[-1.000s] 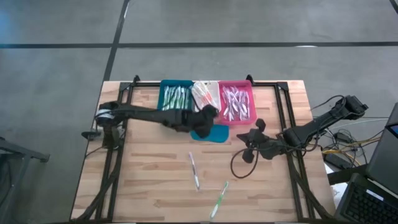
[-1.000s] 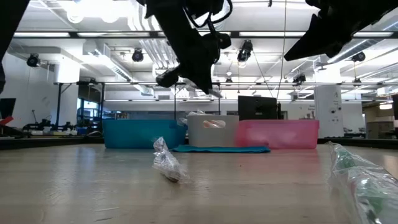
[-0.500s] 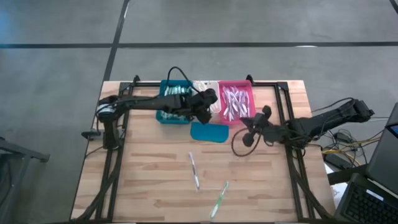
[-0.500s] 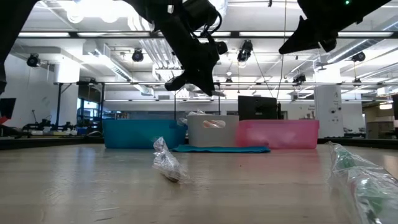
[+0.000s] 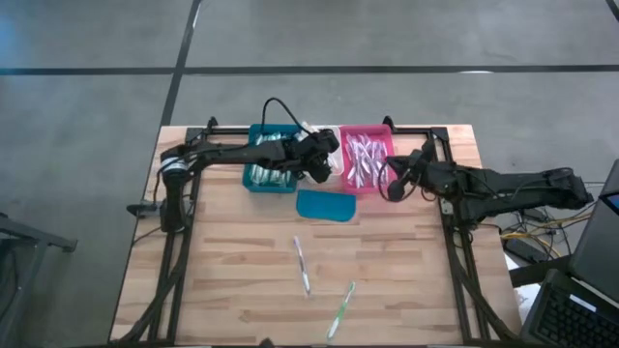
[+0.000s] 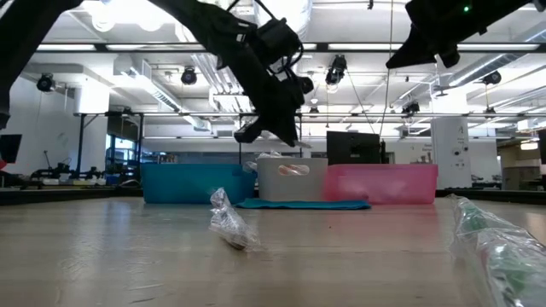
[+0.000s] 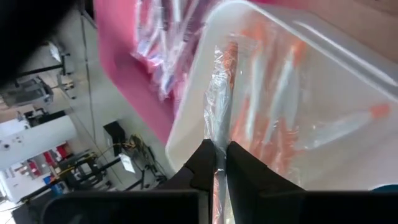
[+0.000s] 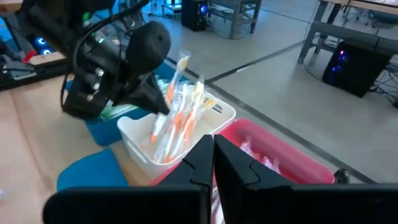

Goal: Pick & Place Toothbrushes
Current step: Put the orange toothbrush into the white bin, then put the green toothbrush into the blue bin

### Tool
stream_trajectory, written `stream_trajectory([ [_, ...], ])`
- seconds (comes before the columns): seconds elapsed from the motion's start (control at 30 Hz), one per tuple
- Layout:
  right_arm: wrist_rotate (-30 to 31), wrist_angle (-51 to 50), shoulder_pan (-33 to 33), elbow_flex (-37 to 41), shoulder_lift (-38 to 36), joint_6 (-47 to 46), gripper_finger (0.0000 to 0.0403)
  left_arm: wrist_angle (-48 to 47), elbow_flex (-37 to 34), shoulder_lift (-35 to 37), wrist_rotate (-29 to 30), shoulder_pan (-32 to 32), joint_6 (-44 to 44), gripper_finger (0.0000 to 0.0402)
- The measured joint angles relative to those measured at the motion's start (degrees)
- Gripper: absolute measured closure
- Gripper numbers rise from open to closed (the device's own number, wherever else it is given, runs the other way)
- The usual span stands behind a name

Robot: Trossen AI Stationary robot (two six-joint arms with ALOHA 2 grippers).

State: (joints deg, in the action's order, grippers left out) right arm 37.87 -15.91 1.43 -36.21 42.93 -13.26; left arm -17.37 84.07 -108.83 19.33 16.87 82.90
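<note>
Three bins stand side by side at the far edge: teal (image 5: 274, 162), white (image 5: 319, 143) and pink (image 5: 368, 159), each holding wrapped toothbrushes. My left gripper (image 5: 324, 159) hangs over the white bin (image 7: 323, 74), shut on an orange toothbrush in a clear wrapper (image 7: 222, 93). My right gripper (image 5: 392, 184) is shut and empty, raised beside the pink bin's near right corner. Two more toothbrushes (image 5: 302, 266) (image 5: 340, 309) lie flat on the wood near the front. My left gripper pinches the wrapped orange toothbrush between its two fingers partway along its length. It runs out both ahead of the fingertips and back toward the wrist, roughly in line with them. The fingers slant downward from the table's left. The toothbrush is lifted clear, above the white bin's inside.
A flat teal lid (image 5: 326, 205) lies just in front of the white and pink bins. Black frame rails (image 5: 440, 193) run along both sides of the table. The low view shows the two loose wrapped toothbrushes (image 6: 229, 223) (image 6: 495, 247) on the bare wood.
My left gripper, still shut on the toothbrush, has gone from above the teal lid toward the far edge and now hangs over the white bin. My right gripper has risen and drawn back toward the far edge, next to the pink bin, staying shut.
</note>
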Motion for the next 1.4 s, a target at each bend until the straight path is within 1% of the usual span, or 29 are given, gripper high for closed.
stream_trajectory([
  [0.1, -2.07, -0.13, 2.61, 0.0, -0.57, 1.22, 0.0394, 0.42, 0.0, -1.2, 0.27, 0.43, 1.06, 0.0376],
  [0.23, -2.63, -0.13, 4.66, 0.0, -0.5, 1.97, 0.0394, 0.35, 0.0, -2.88, 0.67, 0.54, 1.39, 0.0376],
  [0.3, -3.12, -0.1, 5.2, 0.0, -0.32, 2.66, 0.0394, 0.88, 0.0, -3.89, 0.86, 0.52, 2.33, 0.0376],
  [0.37, -4.03, -0.13, 5.52, 0.0, -0.27, 3.0, 0.0394, 0.96, 0.0, -4.71, 2.37, 0.5, 3.44, 0.0376],
  [0.5, -4.09, -0.16, 5.53, 0.0, -0.09, 2.98, 0.0394, 2.53, 0.0, -5.92, 3.56, 0.54, 4.17, 0.0374],
  [0.67, -4.09, -0.37, 5.51, 0.0, 0.15, 2.98, 0.0394, 2.84, 0.0, -6.14, 3.37, 0.53, 3.96, 0.0342],
  [0.9, -4.11, -0.39, 5.48, 0.0, 0.32, 2.93, 0.0394, 2.88, 0.0, -5.2, 2.48, 0.5, 0.7, 0.0288],
  [1.03, -5.33, -0.61, 5.48, 0.0, 0.32, 2.96, 0.0394, 2.01, 0.0, -4.58, 2.52, 0.13, -1.06, 0.0265],
  [1.13, -5.53, -0.61, 5.48, 0.0, 0.32, 2.96, 0.0394, 0.75, 0.0, -4.47, 2.67, -0.6, -1.06, 0.0254],
  [1.27, -5.54, -0.63, 5.48, 0.0, 0.32, 2.91, 0.0394, -2.0, 0.0, -4.45, 2.99, -1.42, 0.54, 0.0249],
  [1.33, -5.58, -0.99, 5.48, 0.0, 0.32, 2.87, 0.0394, -3.53, 0.0, -4.43, 4.06, -2.05, 0.66, 0.0248],
  [1.4, -5.58, -1.65, 5.48, 0.0, 0.32, 2.76, 0.0394, -5.06, 0.0, -4.35, 6.76, -2.8, 0.75, 0.0248],
])
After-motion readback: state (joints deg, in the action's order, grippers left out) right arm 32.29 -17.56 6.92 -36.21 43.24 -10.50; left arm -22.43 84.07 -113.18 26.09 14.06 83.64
